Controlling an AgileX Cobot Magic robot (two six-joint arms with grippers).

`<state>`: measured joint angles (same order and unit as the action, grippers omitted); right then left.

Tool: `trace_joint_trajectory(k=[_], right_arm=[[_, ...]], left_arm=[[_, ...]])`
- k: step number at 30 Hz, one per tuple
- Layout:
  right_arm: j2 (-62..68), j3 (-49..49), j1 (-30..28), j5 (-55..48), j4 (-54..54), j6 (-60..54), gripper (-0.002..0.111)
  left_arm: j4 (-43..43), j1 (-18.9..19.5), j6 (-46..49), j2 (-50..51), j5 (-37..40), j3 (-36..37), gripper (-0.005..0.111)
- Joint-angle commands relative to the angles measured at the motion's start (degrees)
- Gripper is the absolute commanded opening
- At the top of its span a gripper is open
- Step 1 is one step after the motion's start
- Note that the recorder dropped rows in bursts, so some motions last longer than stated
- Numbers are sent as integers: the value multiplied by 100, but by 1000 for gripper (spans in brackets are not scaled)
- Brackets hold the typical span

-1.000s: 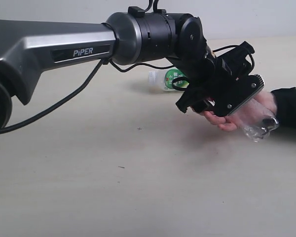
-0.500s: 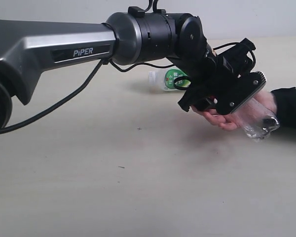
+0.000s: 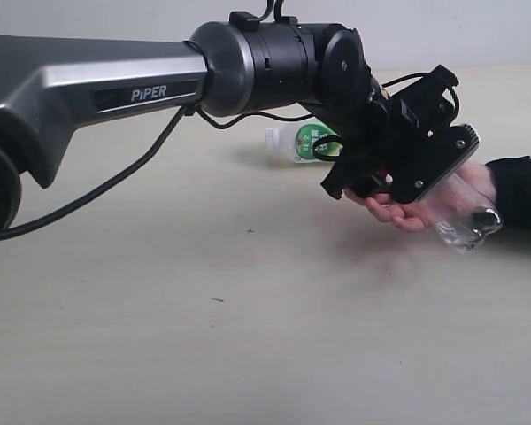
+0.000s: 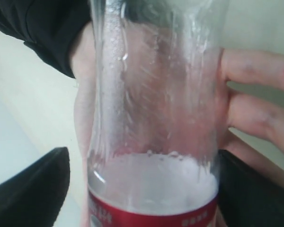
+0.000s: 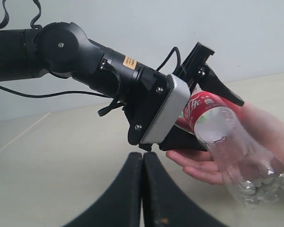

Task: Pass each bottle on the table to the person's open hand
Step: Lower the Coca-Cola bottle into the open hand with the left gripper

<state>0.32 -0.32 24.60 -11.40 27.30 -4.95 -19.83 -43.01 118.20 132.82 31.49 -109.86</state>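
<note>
The clear bottle (image 3: 460,217) with the red label lies tilted across the person's open hand (image 3: 396,212), base pointing down and outward. My left gripper (image 3: 442,190) stands around its labelled upper part. In the left wrist view the bottle (image 4: 151,118) fills the frame; one finger (image 4: 38,189) stands a small gap off it and the other (image 4: 248,194) lies against it, and the jaws are mostly open. The right wrist view shows bottle (image 5: 232,146), hand (image 5: 203,165) and left gripper (image 5: 206,113). My right gripper (image 5: 143,156) is shut and empty. A white green-labelled bottle (image 3: 305,143) lies on the table (image 3: 159,336) behind the arm. The other bottles are out of view.
The left arm (image 3: 115,84) stretches across the upper part of the exterior view from the left. The person's dark sleeve (image 3: 522,190) enters from the right edge. A pale wall (image 5: 132,28) stands behind the table's far edge.
The left gripper's body has tipped slightly upward while the bottle has stayed on the hand. The green-labelled bottle has not moved.
</note>
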Motion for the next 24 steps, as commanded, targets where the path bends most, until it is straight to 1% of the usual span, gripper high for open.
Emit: trace_joint_trajectory(k=[1,5,11,16,21,24], right_arm=[[-32,32,10,-9,-35,-41,0],[-32,32,10,-9,-35,-41,0],[-32,32,10,-9,-35,-41,0],[-32,32,10,-9,-35,-41,0],[-32,32,10,-9,-35,-41,0],[-32,32,10,-9,-35,-41,0]], left_arm=[[-32,-39,-240,-89,-29,-23,78],[78,-39,-240,-111,-29,-23,78],[136,-39,-491,-233,12,-23,78],[151,-39,-550,-369,189,-23,78],[151,-39,-847,-551,235,-23,78],[151,-39,-1213,-669,235,-23,78]])
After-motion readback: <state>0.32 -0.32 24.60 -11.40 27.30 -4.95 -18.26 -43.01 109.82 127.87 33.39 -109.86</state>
